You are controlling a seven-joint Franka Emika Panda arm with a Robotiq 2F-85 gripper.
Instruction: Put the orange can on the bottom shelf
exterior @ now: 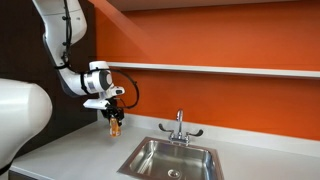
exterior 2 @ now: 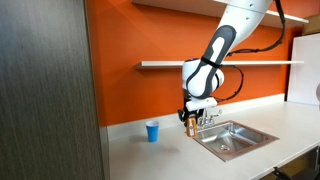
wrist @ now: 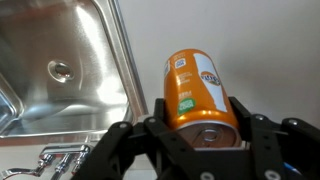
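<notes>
My gripper [exterior: 113, 110] is shut on the orange can [exterior: 115, 125] and holds it above the grey countertop [exterior: 80, 150], beside the steel sink. In an exterior view the can [exterior 2: 191, 124] hangs under the gripper [exterior 2: 193, 112]. In the wrist view the can [wrist: 196, 90] sits between the two black fingers [wrist: 200, 135], its silver top toward the camera. The bottom shelf [exterior: 220, 68] is a pale ledge on the orange wall, well above the can; it also shows in an exterior view [exterior 2: 165, 65].
A steel sink [exterior: 172, 158] with a faucet [exterior: 180, 126] is set in the countertop right of the can. A light blue cup [exterior 2: 152, 131] stands on the counter left of the can. A dark cabinet [exterior 2: 45, 90] rises at the left.
</notes>
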